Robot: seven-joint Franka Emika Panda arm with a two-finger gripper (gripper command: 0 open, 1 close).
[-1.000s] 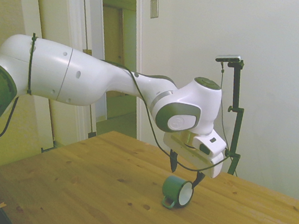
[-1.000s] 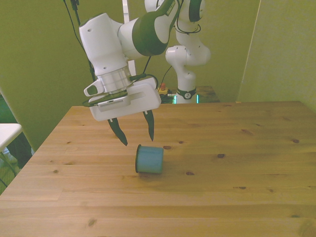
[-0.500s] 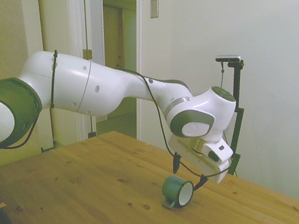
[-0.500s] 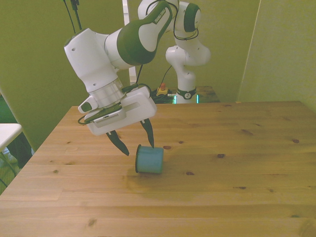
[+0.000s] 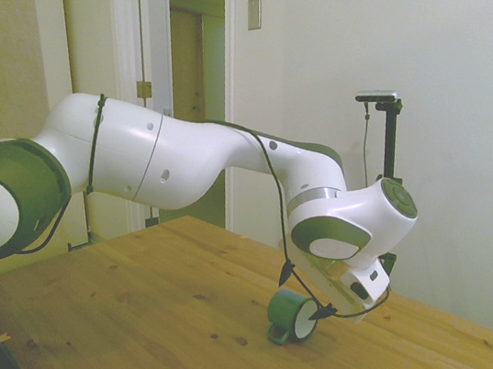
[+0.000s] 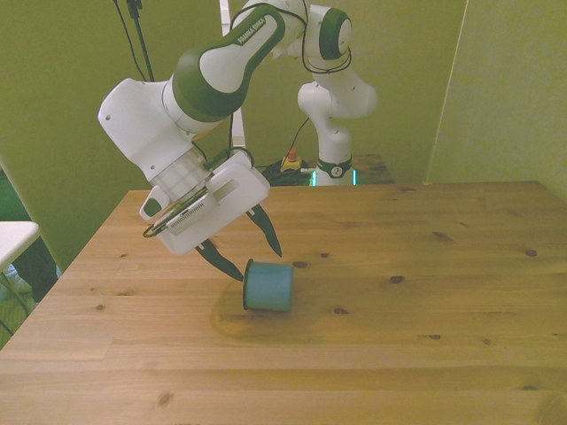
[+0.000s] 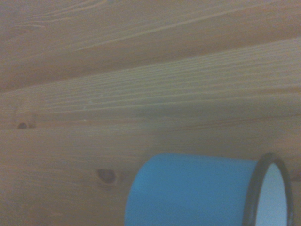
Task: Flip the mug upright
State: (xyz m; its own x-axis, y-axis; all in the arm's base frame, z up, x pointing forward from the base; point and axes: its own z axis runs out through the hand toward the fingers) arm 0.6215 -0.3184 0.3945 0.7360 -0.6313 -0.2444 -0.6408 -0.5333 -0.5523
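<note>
While lying sideways, teal mug point(image 6: 268, 286), white inside, dark rim, fingers point(image 6: 266, 234) spread by it

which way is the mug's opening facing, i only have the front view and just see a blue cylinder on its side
Observer: In the side view the mug shows its white inside, so the mouth faces that camera.
Operator: where's the handle
Observer: Down against the table, under the mug's body.
Operator: is the gripper on it yet
Observer: No. The gripper is open, one fingertip at the mug's mouth, the other above its side.
</note>
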